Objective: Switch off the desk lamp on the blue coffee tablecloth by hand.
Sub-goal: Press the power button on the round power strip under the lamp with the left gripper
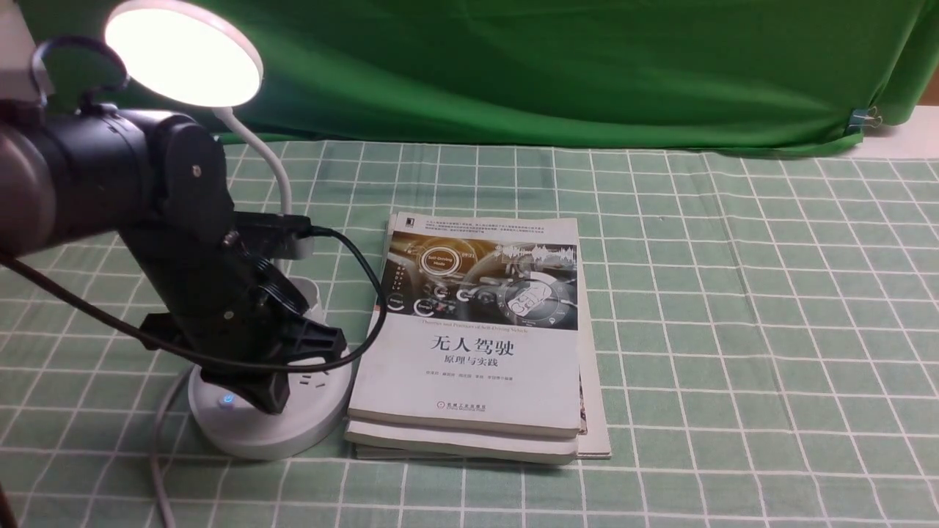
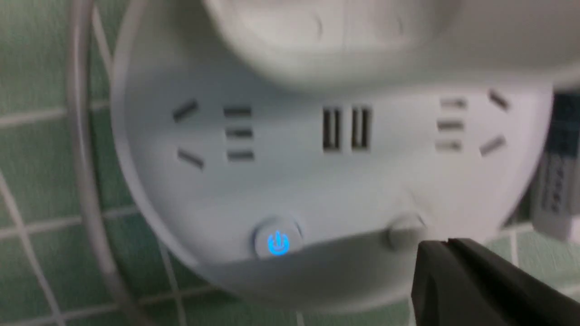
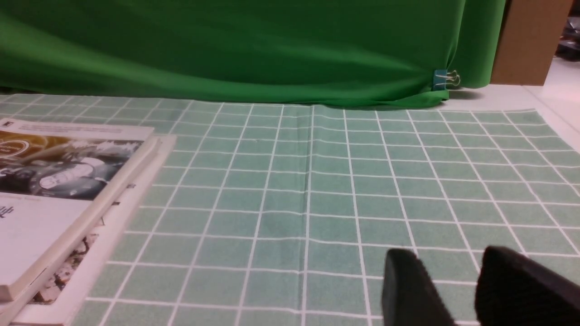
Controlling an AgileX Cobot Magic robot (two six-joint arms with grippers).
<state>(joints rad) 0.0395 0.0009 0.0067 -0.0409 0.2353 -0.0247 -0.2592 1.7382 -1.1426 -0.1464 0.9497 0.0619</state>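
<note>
Desk lamp (image 1: 183, 55) lit; left gripper (image 2: 446, 249), jaws together, tip just beside grey button (image 2: 405, 232), 3 o'clock of blue-lit button (image 1: 227, 400): press squarely, gently, base may skid.

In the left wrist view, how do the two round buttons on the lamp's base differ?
The power button glows blue with a power symbol; the plain button is unlit, with no visible mark. The left gripper has its black tip right beside the plain button, well apart from the power button. Both are small, round and near the same edge on the base of the desk lamp.
</note>
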